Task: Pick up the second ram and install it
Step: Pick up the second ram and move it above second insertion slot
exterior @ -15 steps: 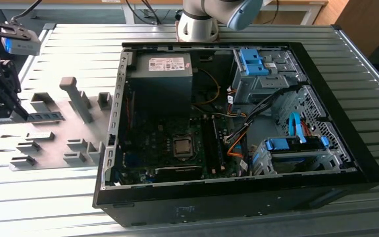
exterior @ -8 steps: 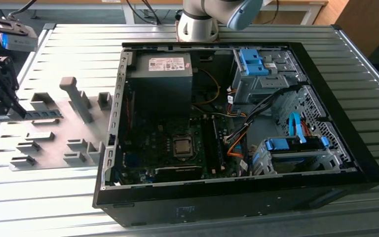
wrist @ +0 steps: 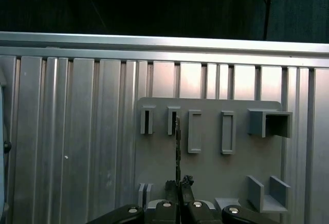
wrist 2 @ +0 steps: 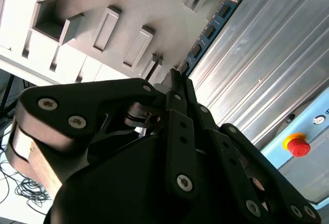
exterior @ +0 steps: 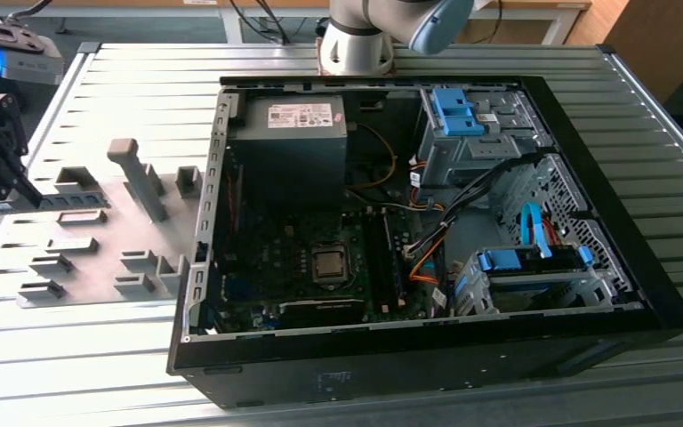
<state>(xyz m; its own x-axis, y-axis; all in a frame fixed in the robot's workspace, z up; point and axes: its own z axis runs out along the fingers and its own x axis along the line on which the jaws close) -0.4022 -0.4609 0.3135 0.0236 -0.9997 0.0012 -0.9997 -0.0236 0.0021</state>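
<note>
The second ram (wrist 2: pixel 212 28) is a slim blue-green board with black chips, and my gripper (wrist 2: pixel 177 77) is shut on it near its middle. In the first wrist view the ram (wrist: pixel 178 142) shows edge-on, running out from the fingertips (wrist: pixel 171 185) over the grey holder plate (wrist: pixel 236 162). In the exterior view the gripper (exterior: pixel 7 191) is at the far left of the table. There it holds the ram (exterior: pixel 51 203) roughly level above the left part of the holder plate (exterior: pixel 92 258). The black slot rails (exterior: pixel 380 258) lie on the motherboard inside the open computer case.
The open black computer case (exterior: pixel 626 311) fills the middle and right of the ribbed metal table (exterior: pixel 81 356). A tall grey post (exterior: pixel 140 178) and several grey brackets stand on the holder plate. The arm's base (exterior: pixel 359 40) is behind the case. A red button (wrist 2: pixel 297 144) shows on a blue-edged panel over the table.
</note>
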